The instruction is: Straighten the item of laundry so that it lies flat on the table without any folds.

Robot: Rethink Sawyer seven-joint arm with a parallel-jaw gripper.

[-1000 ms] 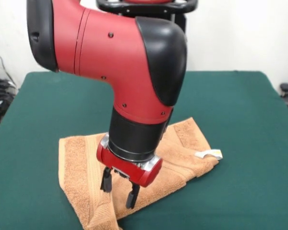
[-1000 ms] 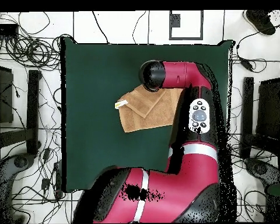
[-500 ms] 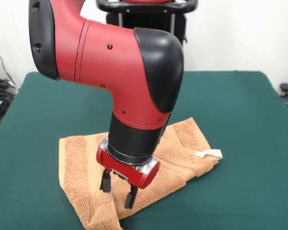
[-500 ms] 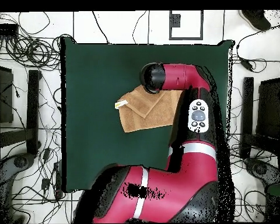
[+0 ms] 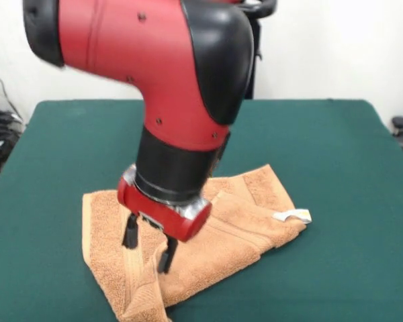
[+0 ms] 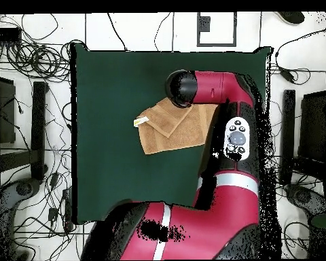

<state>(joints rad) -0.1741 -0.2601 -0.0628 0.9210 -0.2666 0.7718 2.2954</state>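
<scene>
End effector open, above towel.

No readable text; towel tag seemingly blank.

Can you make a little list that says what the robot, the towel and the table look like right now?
towel: orange-tan towel, folded over itself, not flat yet
tag: small white tag sticking out at one corner of the towel
table: dark green table, far bigger than the towel
gripper: gripper pointing down over the towel's folded part, fingers apart, holding nothing
arm: red and black arm reaching over the towel
around the table: many cables on the white floor
task state: folds not yet straightened
</scene>
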